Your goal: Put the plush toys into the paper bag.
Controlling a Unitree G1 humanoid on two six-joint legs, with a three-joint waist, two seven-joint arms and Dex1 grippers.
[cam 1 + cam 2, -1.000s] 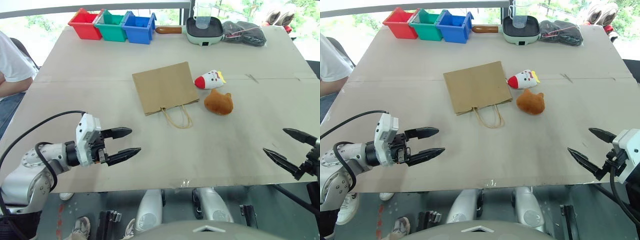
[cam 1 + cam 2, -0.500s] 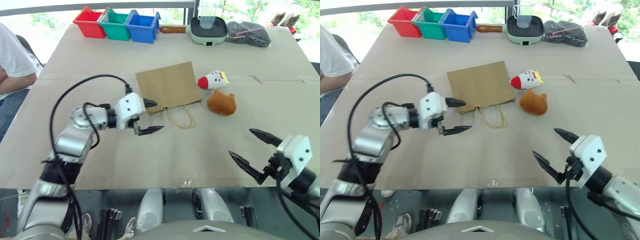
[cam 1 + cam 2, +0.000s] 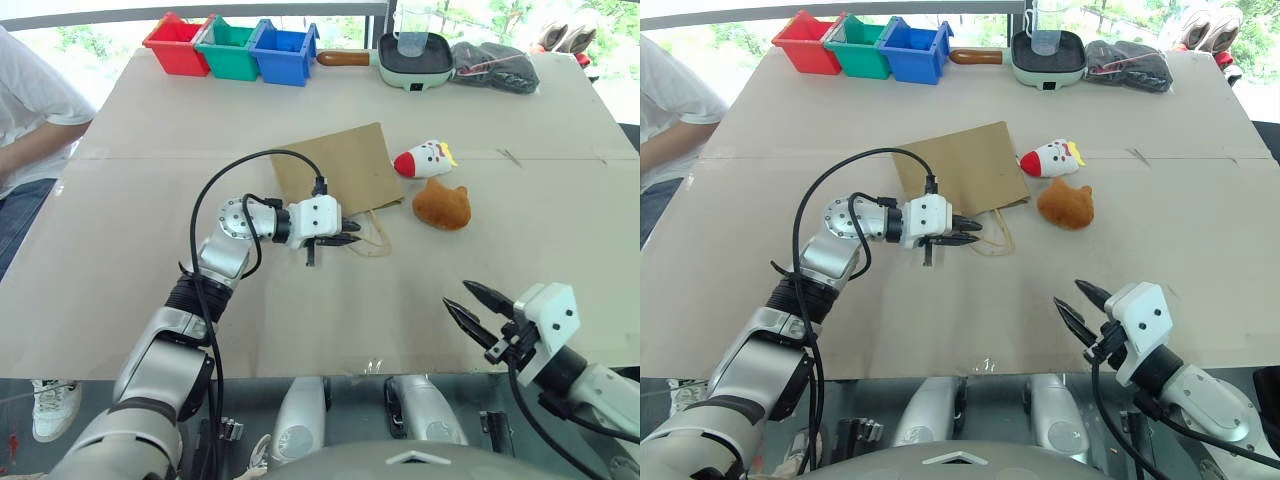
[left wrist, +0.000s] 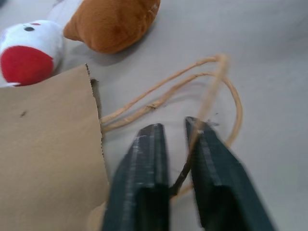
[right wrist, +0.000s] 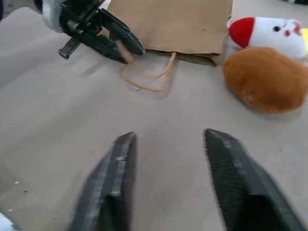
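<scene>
The brown paper bag (image 3: 335, 168) lies flat in the middle of the table, its loop handles (image 3: 372, 235) pointing toward me. My left gripper (image 3: 355, 234) is at those handles, partly closed around one tan strand (image 4: 211, 77) that runs between its fingers. Just right of the bag lie the plush toys: the red-and-white plush toy (image 3: 425, 158) and, nearer to me, the orange-brown plush toy (image 3: 441, 204). My right gripper (image 3: 457, 297) hovers low near the table's front edge, well short of the toys, with its fingers (image 5: 118, 178) apart and nothing between them.
Red (image 3: 173, 45), green (image 3: 228, 50) and blue (image 3: 285, 53) bins line the far edge, with a pan (image 3: 410, 58) and a dark cloth bundle (image 3: 492, 66) to their right. A person's arm (image 3: 35, 120) rests at the table's left side.
My left gripper has moved right to the bag's handles and partly closed around one. My right gripper has shifted a little left and its fingers have come closer together.
</scene>
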